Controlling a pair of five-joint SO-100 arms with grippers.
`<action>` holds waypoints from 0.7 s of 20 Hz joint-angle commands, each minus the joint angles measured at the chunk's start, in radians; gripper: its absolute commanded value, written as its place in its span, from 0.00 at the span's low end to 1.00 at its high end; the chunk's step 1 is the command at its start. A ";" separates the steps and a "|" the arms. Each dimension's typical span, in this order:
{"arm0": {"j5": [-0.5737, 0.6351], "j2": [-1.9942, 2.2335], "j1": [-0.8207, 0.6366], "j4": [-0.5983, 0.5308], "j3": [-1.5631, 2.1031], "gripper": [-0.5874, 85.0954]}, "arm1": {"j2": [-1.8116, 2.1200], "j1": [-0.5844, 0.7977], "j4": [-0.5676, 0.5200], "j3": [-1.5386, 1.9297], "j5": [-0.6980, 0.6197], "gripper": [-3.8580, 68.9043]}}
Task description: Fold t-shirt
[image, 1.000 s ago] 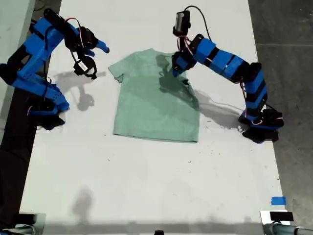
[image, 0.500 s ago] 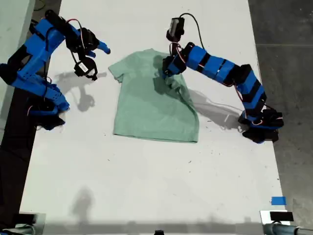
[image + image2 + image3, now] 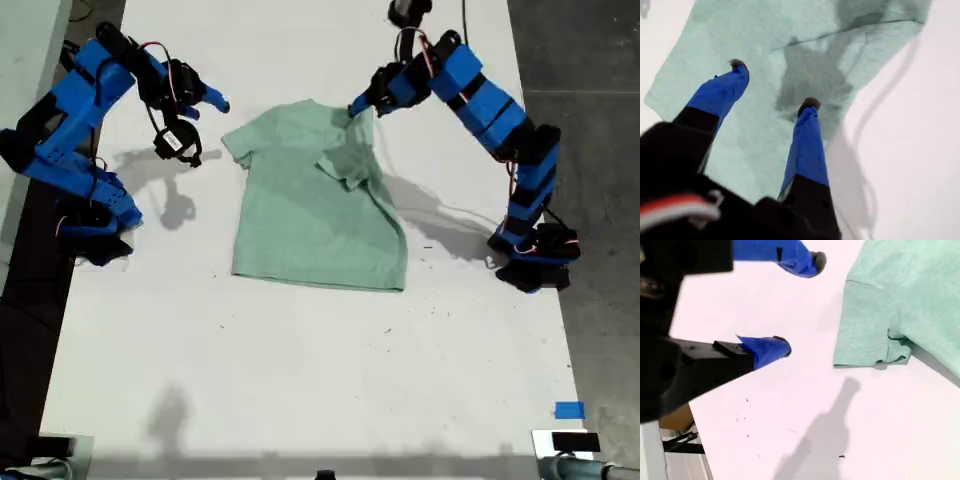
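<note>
Pale mint-green cloth, a small plain short-sleeved t-shirt (image 3: 315, 200), lies on the white table (image 3: 300, 380) between the two blue arms. Most of it is spread flat, hem toward the near edge of the table. The sleeve on the exterior view's right is turned in over the chest, making a loose creased flap beside the collar, while the opposite sleeve (image 3: 867, 325) lies flat and spread out.

My first gripper (image 3: 358, 106) hangs just above the shirt's shoulder on the exterior view's right, at the folded-in side. In the first wrist view its two blue fingers (image 3: 807, 145) stand clearly apart with nothing between them, and the mint cloth (image 3: 790, 75) shows below and between the dark tips. Whether the tips touch the fabric I cannot tell; its shadow falls on the flap beneath.

My second gripper (image 3: 205, 100) is off the shirt, near the flat sleeve on the exterior view's left, raised over bare table. The second wrist view shows its blue fingers (image 3: 765, 350) spread wide and holding nothing, with the sleeve's hem edge lying apart from them. Its shadow falls on the table beside the shirt.

A small blue tape square (image 3: 568, 410) sits on the table well away from the shirt, toward the near corner on the exterior view's right.
</note>
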 commanded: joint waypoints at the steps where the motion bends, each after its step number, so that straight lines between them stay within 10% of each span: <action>1: -0.018 -0.025 0.018 -0.037 -0.006 0.33 | 0.169 0.034 0.052 0.009 -0.029 0.36; 14: -0.005 -0.566 -0.107 -0.296 -0.061 0.34 | 0.379 -0.038 0.038 0.275 -0.008 0.26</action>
